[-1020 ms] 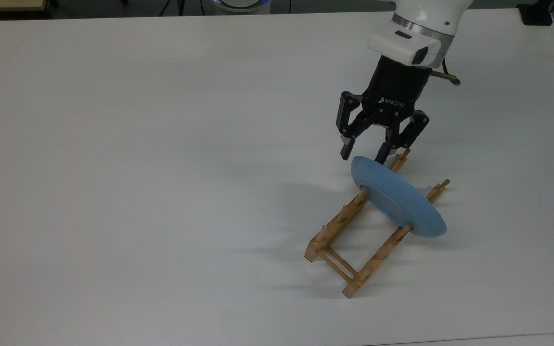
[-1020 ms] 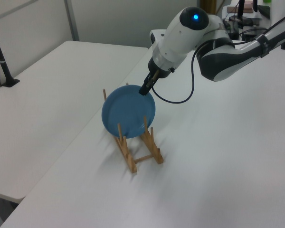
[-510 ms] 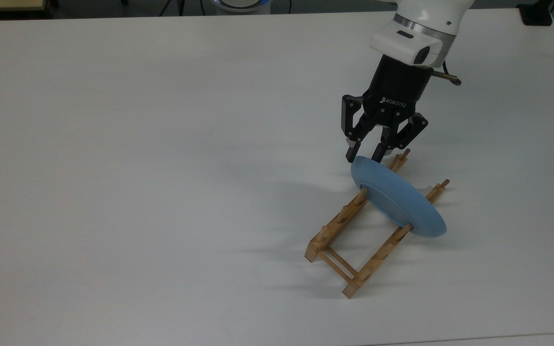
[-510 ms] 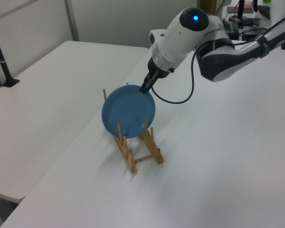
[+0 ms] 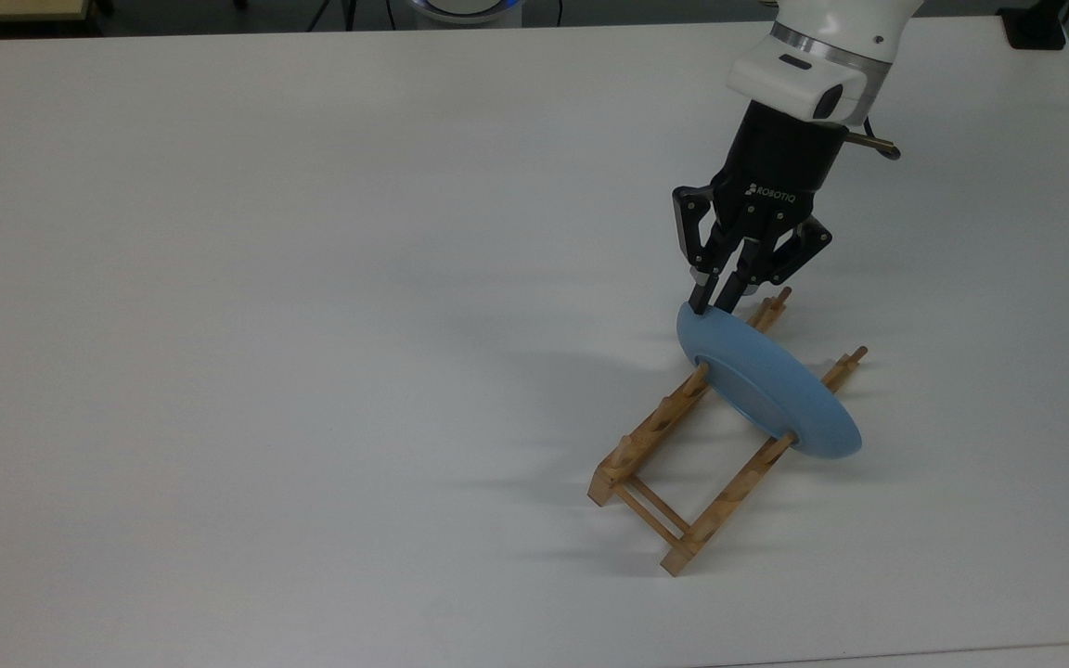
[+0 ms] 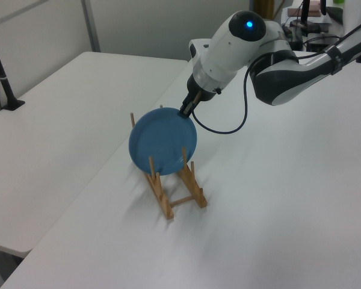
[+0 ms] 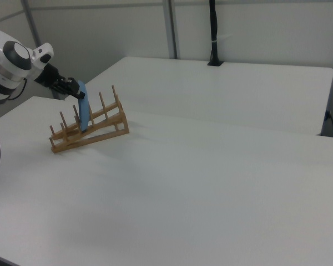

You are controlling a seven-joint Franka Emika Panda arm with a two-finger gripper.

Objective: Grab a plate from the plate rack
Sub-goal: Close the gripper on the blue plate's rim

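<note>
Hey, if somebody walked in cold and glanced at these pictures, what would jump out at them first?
Probably the light-blue plate standing on edge in the wooden plate rack, towards the top view's right on a white table. Next, the black gripper coming down from the white arm, its fingers closing on the plate's upper rim.

Beneath the gripper (image 5: 714, 301), a wide white table (image 5: 312, 278). Off to the left view's left of the gripper, a second white table (image 6: 54, 120) set alongside, with a black clamped post (image 6: 1, 72) near its edge. Well apart from the gripper, toward the right view's right, a black pole (image 7: 213, 33) against grey wall panels (image 7: 266, 27).
</note>
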